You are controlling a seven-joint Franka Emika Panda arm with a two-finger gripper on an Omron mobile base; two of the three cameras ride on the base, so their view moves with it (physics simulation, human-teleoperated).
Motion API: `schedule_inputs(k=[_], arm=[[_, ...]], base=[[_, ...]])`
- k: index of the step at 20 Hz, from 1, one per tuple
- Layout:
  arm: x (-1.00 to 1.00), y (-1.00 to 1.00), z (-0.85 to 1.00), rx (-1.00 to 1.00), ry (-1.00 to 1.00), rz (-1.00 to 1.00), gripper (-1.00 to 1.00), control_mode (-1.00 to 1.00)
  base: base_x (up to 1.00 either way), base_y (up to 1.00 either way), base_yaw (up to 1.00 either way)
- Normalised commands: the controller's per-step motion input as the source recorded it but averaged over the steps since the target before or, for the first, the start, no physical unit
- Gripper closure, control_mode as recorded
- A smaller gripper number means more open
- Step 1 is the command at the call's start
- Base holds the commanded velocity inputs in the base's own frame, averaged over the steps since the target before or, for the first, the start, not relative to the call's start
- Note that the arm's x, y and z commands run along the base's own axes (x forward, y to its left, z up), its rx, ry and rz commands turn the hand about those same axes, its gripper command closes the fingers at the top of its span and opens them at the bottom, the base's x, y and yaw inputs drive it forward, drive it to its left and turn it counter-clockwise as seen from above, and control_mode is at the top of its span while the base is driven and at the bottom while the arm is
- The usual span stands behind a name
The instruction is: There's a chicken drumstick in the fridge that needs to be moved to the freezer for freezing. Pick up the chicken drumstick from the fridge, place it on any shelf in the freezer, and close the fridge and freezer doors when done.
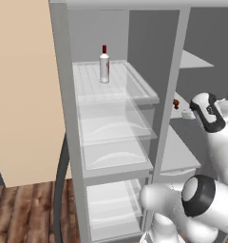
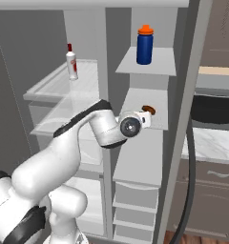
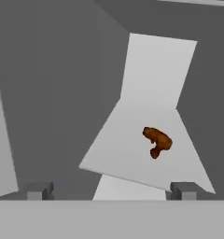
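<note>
Nearest in the left base view we get the white arm's dark-jointed elbow, rising lower right toward the narrow grey freezer [image 1: 201,90] half; the small dark reddish-brown chicken drumstick [image 1: 175,103] peeks out past the centre post, on a thin opaque pale grey shelf [image 1: 180,154] level or just above it, hard to tell which from here. The wider fridge [image 1: 111,118] with clear glass shelves holds a white red-capped bottle [image 1: 104,64] up top, and both compartments stand uncovered. Right base view: nearest is the arm's white body, wrist reaching into the freezer, two-finger gripper [image 2: 144,119] just short of the drumstick [image 2: 148,110], which lies on the middle shelf [image 2: 147,107]; a blue bottle with orange cap [image 2: 145,45] sits one shelf up. Freezer door [image 2: 181,143] swung wide at right, long dark bar handle hanging along it. Hand view: the two dark finger tips [image 3: 37,191] at the bottom are spread wide apart with nothing between them, and the drumstick [image 3: 157,141] rests flat on the shelf [image 3: 132,154] ahead, apart from the fingers. We judge the drumstick is already placed for freezing, jaws released so it stays put; closing both doors remains.
</note>
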Motion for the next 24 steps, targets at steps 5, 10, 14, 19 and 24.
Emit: schedule_inputs(k=[5,10,14,19,24], arm=[[-0.52,0.34,0.55,0.0,-0.02,-0.04,-1.0,-1.0],[-0.6,0.07,0.28,0.06,0.05,-0.15,-1.0,-1.0],[-0.48,0.11,0.15,0.07,0.11,-0.25,-1.0,-1.0],[-0.15,0.14,0.15,0.0,0.13,-0.07,-1.0,-1.0],[-0.27,0.19,0.25,0.0,0.0,0.0,-1.0,-1.0]], base=[[0.0,0.0,0.0],[0.0,0.0,0.0],[0.0,0.0,0.0],[0.0,0.0,0.0],[0.0,0.0,0.0]])
